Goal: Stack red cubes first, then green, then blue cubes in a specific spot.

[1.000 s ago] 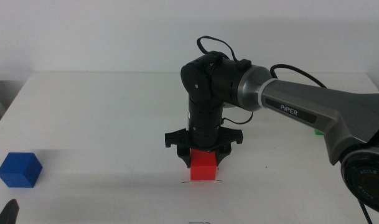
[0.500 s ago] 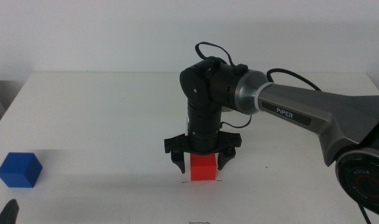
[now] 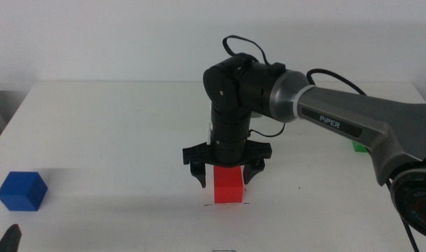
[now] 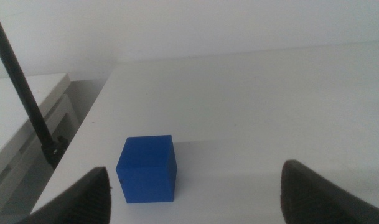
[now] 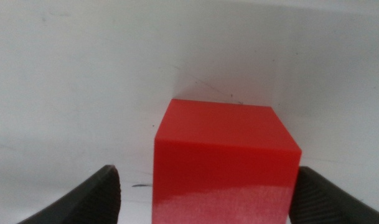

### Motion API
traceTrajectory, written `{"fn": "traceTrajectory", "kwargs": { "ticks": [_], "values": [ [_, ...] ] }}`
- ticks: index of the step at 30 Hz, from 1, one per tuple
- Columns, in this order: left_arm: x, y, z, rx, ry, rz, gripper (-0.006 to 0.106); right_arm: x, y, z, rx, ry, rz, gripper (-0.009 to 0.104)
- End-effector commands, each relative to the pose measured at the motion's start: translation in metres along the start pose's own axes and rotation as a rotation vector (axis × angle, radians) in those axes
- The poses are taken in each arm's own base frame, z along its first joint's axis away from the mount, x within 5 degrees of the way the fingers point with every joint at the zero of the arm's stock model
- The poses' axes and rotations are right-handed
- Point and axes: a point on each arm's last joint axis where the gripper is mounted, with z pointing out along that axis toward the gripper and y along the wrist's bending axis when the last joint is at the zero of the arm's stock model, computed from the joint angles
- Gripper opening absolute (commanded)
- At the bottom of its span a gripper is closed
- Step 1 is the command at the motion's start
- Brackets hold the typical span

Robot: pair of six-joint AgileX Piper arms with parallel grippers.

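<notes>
The red cube (image 3: pixel 228 187) rests on the white table, right on the thin dark line of the specific spot (image 3: pixel 211 204). My right gripper (image 3: pixel 224 179) hovers over it, open, with a jaw on either side and a gap to the cube. In the right wrist view the red cube (image 5: pixel 225 155) sits between the wide-spread jaws of my right gripper (image 5: pixel 208 202). The blue cube (image 3: pixel 21 190) stands at the near left, also seen as the blue cube (image 4: pixel 147 168) in the left wrist view. A sliver of the green cube (image 3: pixel 357 147) peeks from behind the right arm. My left gripper (image 4: pixel 195 205) waits open at the near-left edge.
The right arm (image 3: pixel 338 119) stretches from the right side across the middle of the table. The table's left edge (image 4: pixel 83 134) runs close to the blue cube, with a thin dark rod (image 4: pixel 24 93) beside it.
My right gripper has opened and let go of the red cube, which now stands squarely on the line. The gripper has then risen slightly. The left arm and the blue cube stayed put.
</notes>
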Motion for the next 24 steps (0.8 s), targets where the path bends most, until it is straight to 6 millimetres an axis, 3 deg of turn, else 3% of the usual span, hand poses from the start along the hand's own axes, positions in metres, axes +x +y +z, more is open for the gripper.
{"fn": "traceTrajectory", "kwargs": {
  "ticks": [1,9,15,19,24],
  "values": [
    [-0.010,0.000,-0.002,-0.001,-0.106,-0.013,0.093,0.004,-0.004,-0.045,-0.009,-0.040,-0.010,0.075],
    [-0.010,0.000,-0.002,-0.001,-0.106,-0.013,0.093,0.005,-0.008,-0.064,-0.001,-0.094,0.007,0.073],
    [-0.010,0.000,-0.002,-0.001,-0.106,-0.013,0.093,0.009,-0.012,-0.091,-0.037,-0.143,0.008,0.071],
    [-0.010,0.000,-0.002,-0.001,-0.106,-0.013,0.093,0.008,-0.028,-0.119,-0.060,-0.199,0.031,0.071],
    [-0.010,0.000,-0.002,-0.001,-0.106,-0.013,0.093,0.002,-0.063,-0.156,-0.083,-0.280,0.046,0.071]
  ]
}}
